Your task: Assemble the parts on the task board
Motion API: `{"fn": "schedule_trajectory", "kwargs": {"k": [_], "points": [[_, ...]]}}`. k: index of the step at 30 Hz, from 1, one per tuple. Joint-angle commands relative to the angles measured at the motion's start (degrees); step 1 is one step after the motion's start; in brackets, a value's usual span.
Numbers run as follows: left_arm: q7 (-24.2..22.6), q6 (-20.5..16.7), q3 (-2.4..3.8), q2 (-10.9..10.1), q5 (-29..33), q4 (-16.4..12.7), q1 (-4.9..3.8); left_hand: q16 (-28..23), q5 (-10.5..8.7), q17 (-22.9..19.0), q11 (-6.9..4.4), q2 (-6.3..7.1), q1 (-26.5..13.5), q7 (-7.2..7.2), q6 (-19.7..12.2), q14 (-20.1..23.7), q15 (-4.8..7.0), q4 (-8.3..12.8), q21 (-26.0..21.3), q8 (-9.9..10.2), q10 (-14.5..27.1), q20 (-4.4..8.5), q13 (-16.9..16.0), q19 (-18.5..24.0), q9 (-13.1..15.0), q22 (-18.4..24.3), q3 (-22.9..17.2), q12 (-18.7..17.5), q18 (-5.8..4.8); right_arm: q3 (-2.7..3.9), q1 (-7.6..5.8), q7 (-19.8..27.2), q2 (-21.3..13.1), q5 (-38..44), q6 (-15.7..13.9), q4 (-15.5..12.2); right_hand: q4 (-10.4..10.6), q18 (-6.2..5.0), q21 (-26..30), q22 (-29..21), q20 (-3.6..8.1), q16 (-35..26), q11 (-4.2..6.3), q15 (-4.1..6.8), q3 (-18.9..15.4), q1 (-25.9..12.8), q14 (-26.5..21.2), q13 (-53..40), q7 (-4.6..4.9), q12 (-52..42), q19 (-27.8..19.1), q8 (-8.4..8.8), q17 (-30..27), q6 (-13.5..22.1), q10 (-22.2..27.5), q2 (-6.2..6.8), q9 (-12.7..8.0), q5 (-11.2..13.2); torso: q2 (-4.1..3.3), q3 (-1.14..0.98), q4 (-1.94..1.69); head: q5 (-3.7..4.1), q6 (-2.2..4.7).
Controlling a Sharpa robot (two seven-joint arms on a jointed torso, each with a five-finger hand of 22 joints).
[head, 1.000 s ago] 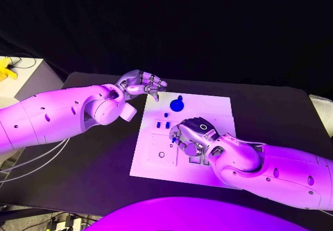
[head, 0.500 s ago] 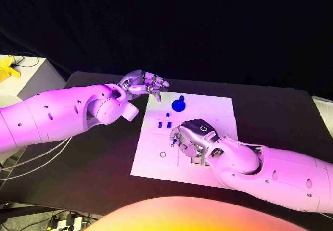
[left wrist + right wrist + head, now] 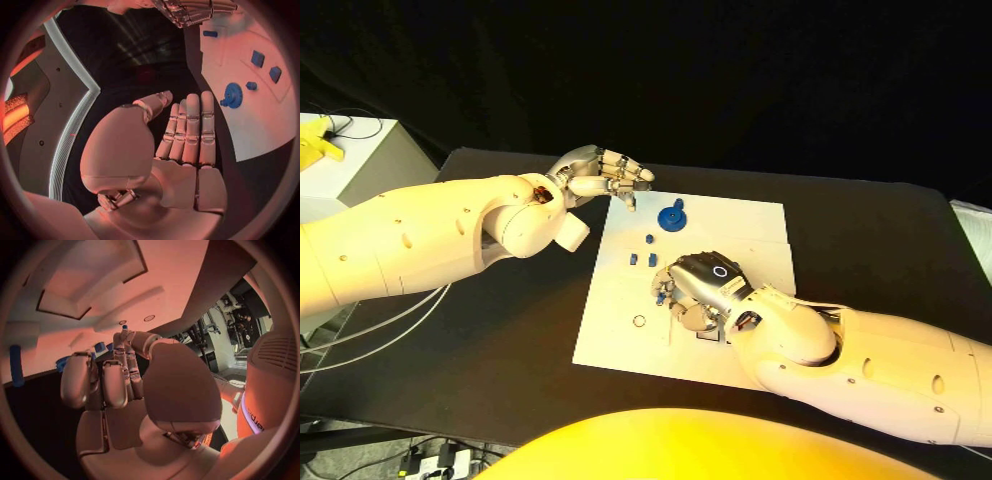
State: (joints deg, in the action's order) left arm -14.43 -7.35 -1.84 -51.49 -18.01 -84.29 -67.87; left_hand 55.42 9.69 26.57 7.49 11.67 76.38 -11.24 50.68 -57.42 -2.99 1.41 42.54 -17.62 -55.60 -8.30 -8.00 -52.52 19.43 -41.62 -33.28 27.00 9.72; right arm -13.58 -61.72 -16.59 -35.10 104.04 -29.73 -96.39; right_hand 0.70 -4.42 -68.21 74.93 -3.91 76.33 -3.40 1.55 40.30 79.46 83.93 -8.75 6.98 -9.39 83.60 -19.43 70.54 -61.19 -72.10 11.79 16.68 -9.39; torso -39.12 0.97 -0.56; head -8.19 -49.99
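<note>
place: robotics lab | cues: black table (image 3: pixel 473 350), black backdrop (image 3: pixel 733 90), loose cables (image 3: pixel 358 335)

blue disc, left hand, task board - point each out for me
blue disc (image 3: pixel 672 217), head view, middle of its round face
left hand (image 3: pixel 600 178), head view, backs of its fingers
task board (image 3: pixel 733 218), head view, bare white part near its far right corner

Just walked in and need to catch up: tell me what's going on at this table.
A two-armed robot is assembling small blue parts on a white task board. Its right hand is down over the board's middle, fingers curled; whether it holds anything cannot be told. Its left hand hovers empty off the board's far left corner. A round blue part and small blue pieces lie between them.
</note>
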Motion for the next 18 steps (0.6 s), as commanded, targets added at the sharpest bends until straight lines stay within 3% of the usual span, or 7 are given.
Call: {"fn": "schedule_trajectory", "kwargs": {"k": [1, 18], "points": [[-0.2, 1.0, 0.04, 0.1, 0.4, -0.1, -0.01, -0.3, -0.09, -0.1, -0.06, -0.18, 0.5, -0.18, -0.4, 0.0, -0.25, 0.0, -0.3, 0.1, 0.3, -0.17, 0.1, -0.3, -0.1, 0.1, 0.4, -0.2, 0.72, -0.01, 0.11, -0.2, 0.2, 0.9, 1.3, 0.0, 0.0, 0.30, -0.2, 4.2, 0.14, -0.1, 0.60, 0.30, 0.2, 0.1, 1.9, -0.1, -0.02, 0.1, 0.8, -0.34, 0.0, -0.3, -0.7, -0.66, 0.1, -0.3, -0.04, -0.01, -0.02, -0.02, -0.01], [0.0, 1.4, 0.04, 0.0, 0.4, -0.1, -0.01, -0.4, -0.09, -0.1, -0.02, -0.24, 0.6, -0.23, -0.5, 0.2, -0.29, 0.1, -0.3, 0.0, 0.4, -0.20, 0.1, -0.3, -0.1, 0.1, 0.5, -0.1, 0.72, -0.01, 0.35, -0.7, 0.6, 1.1, 2.2, 0.7, -0.1, 0.31, -0.2, 4.3, 0.14, -0.1, 0.60, 0.31, 0.3, 0.0, 1.9, -0.1, -0.02, 0.1, 0.9, -0.34, -0.1, -0.3, -0.8, -0.68, 0.1, -0.3, -0.01, -0.01, -0.01, 0.01, -0.01]]}}
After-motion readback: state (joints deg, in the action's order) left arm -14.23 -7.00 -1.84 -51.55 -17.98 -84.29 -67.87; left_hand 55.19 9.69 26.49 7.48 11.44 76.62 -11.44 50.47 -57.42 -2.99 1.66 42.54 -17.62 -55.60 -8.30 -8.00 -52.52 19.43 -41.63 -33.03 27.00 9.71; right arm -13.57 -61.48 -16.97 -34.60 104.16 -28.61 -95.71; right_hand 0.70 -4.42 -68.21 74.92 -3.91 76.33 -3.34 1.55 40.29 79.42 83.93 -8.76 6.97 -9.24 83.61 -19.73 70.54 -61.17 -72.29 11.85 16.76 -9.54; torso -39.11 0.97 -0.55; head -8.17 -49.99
